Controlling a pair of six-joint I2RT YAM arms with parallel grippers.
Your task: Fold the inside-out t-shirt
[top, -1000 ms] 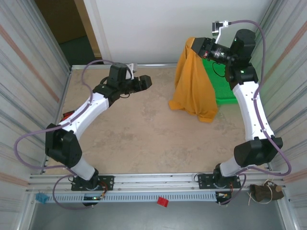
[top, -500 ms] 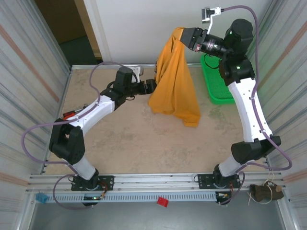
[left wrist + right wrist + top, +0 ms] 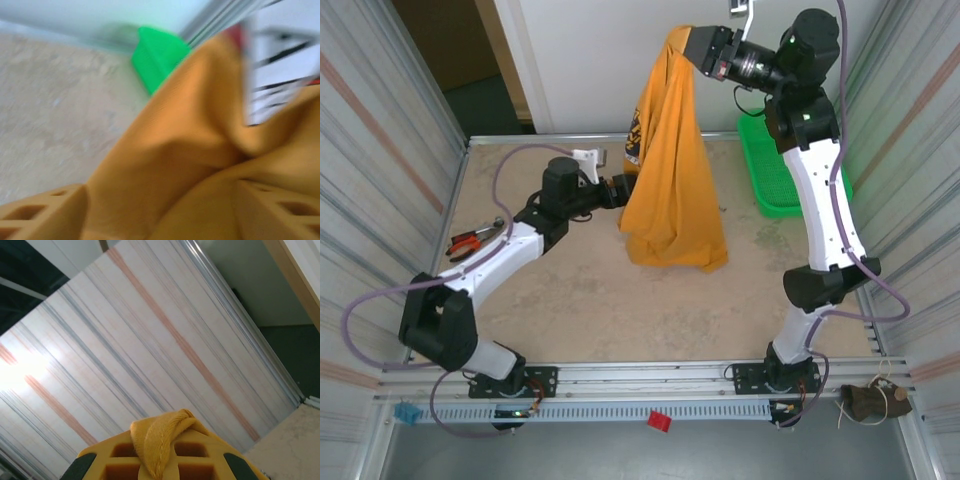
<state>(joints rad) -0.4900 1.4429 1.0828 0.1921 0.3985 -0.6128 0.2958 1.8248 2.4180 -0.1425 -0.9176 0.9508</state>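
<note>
The soft, light t-shirt (image 3: 670,190) is hanging limp over the table (image 3: 550,300), the right jaws clamping its top fold, the left jaws standing apart around its side edge, probably a sensible second hold.

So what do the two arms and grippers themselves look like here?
The left arm and right arm have white shells between bulky black joints, with greyish-purple cables looping alongside. The left gripper and right gripper are black-bodied; the wrist views show yellow-orange fingers with rectangular cut-outs.
</note>
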